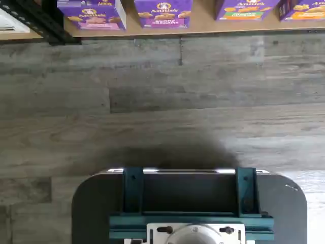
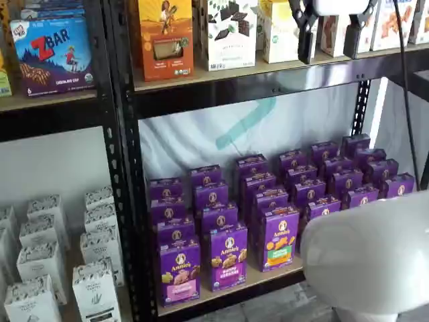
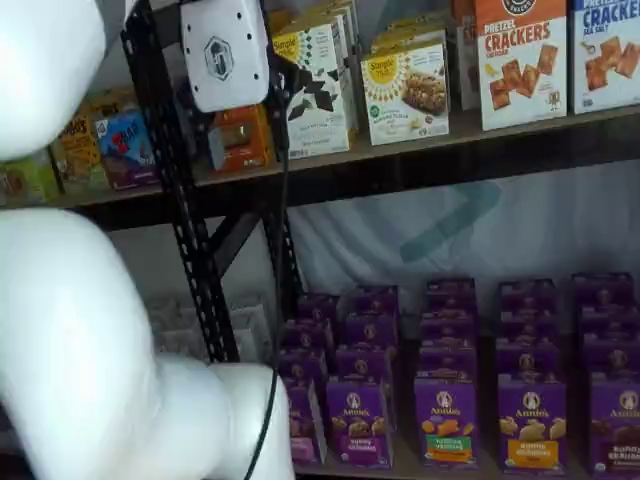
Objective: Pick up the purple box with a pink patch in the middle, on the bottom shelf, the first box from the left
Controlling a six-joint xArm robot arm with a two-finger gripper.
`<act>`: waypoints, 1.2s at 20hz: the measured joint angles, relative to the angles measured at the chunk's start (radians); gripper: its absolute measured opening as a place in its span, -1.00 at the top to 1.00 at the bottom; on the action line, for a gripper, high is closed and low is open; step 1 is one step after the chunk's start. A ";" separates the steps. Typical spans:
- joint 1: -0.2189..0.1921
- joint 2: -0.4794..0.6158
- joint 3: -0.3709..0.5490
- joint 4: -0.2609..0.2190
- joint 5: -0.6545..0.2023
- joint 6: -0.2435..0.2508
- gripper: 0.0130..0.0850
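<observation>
Mount (image 1: 190, 208): dark, teal brackets, nearest the wrist camera, above grey plank floor (image 1: 162, 101).
Purple box (image 2: 179, 272): front of the leftmost row on the bottom shelf (image 2: 268, 276), upright, pink band; touched by nothing; in the wrist view (image 1: 92, 13) at the shelf's edge.
Neighbours: purple-band box (image 2: 228, 256) just beside it, then green-band box (image 2: 279, 238).
Gripper (image 2: 330, 33): high, by the upper shelf (image 2: 268, 77), well apart from the box; fingers spread wide, empty.
Shelf views: one shows both fingers; the other shows the gripper's white body (image 3: 225, 50) and the arm (image 3: 90, 350).
</observation>
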 joint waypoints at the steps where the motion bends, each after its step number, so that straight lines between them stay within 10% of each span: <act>1: -0.015 0.003 -0.002 0.016 0.006 -0.007 -1.00; 11: -0.032 -0.012 0.035 0.033 -0.022 -0.020 -1.00; 24: -0.028 -0.072 0.316 0.054 -0.241 -0.024 -1.00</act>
